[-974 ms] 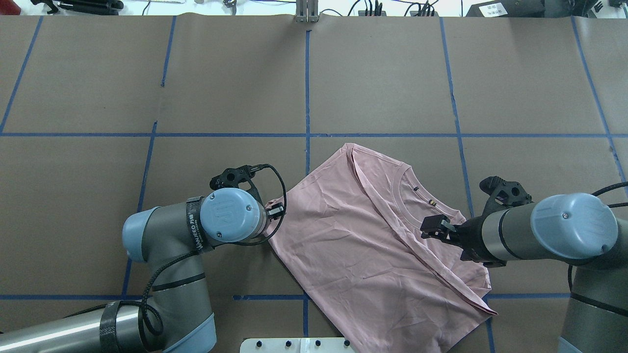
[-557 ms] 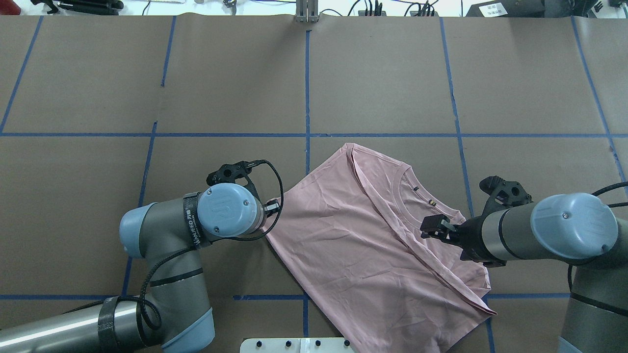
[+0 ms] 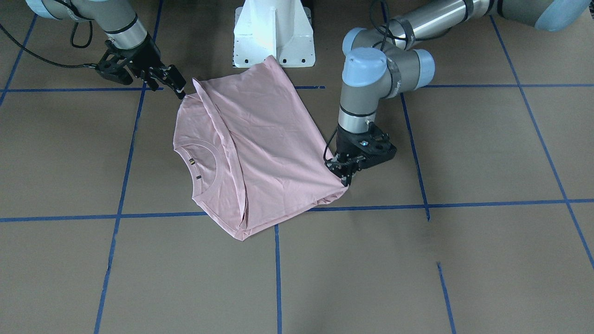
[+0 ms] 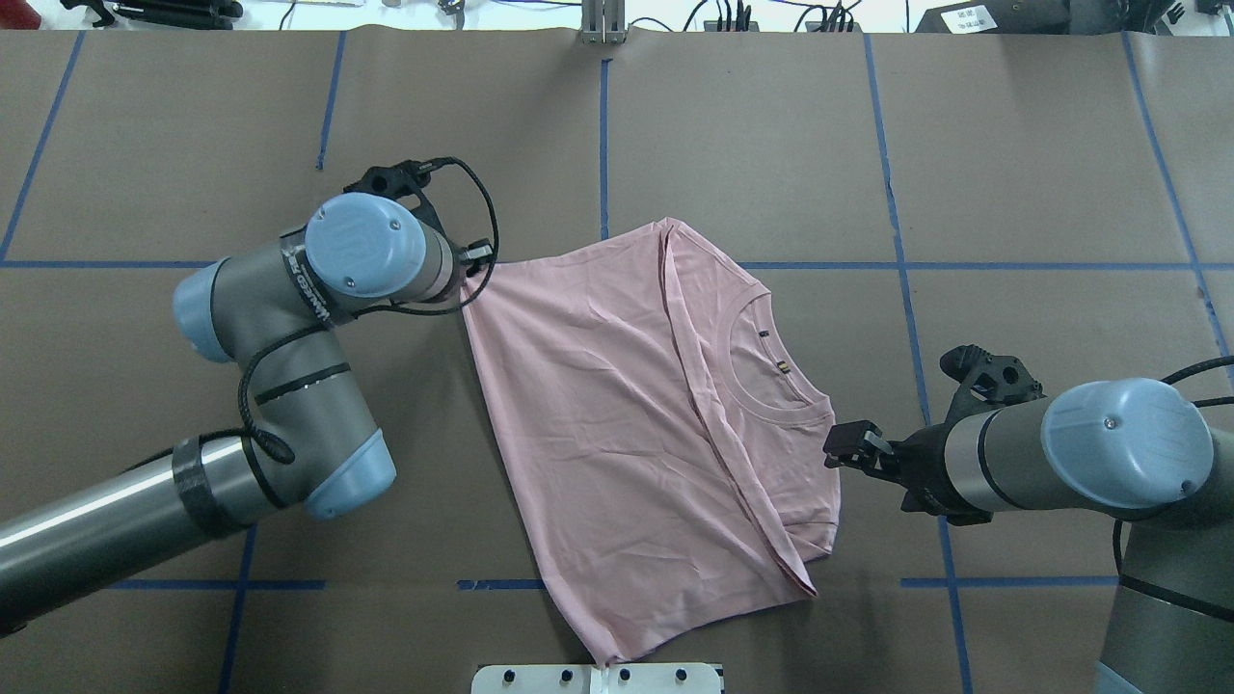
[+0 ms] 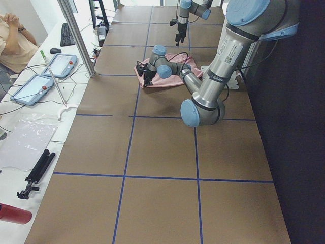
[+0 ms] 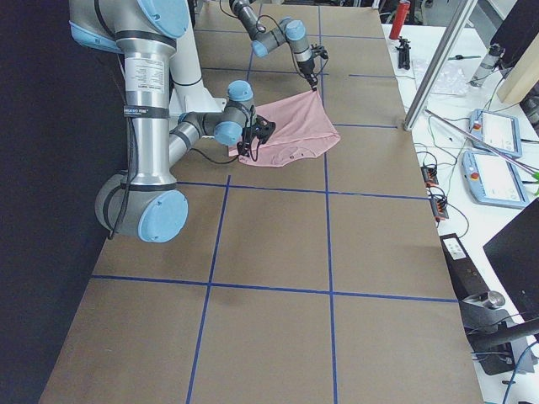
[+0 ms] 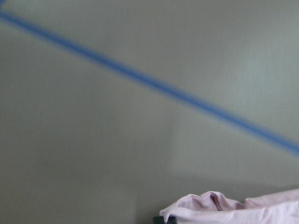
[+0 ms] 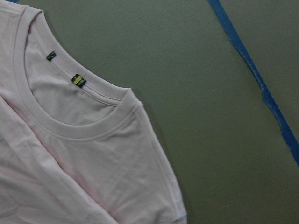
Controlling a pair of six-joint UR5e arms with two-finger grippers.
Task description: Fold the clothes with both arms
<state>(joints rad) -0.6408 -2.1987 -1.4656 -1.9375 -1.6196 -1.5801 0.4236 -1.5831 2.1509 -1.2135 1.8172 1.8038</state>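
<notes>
The pale pink T-shirt (image 4: 627, 414) lies mostly flat on the brown table, one side folded over, with the collar (image 4: 771, 386) toward my right arm. Its print does not show. It also shows in the front view (image 3: 260, 139) and the right wrist view (image 8: 93, 154). My left gripper (image 4: 475, 262) is shut on the shirt's far left corner, low at the table, also seen in the front view (image 3: 344, 178). Bunched cloth (image 7: 233, 210) shows in the left wrist view. My right gripper (image 4: 837, 445) is open and empty, just off the shirt's shoulder edge.
The white pedestal base (image 3: 274, 32) stands at the near edge, touching the shirt's hem. Blue tape lines (image 4: 603, 145) grid the table. Tablets (image 5: 63, 65) and a seated person (image 5: 15, 40) are beyond the table's far edge.
My left gripper moved away from the robot and to the left, dragging the shirt corner with it. The shirt slid and turned, out from under the right gripper. The right arm stayed put.
</notes>
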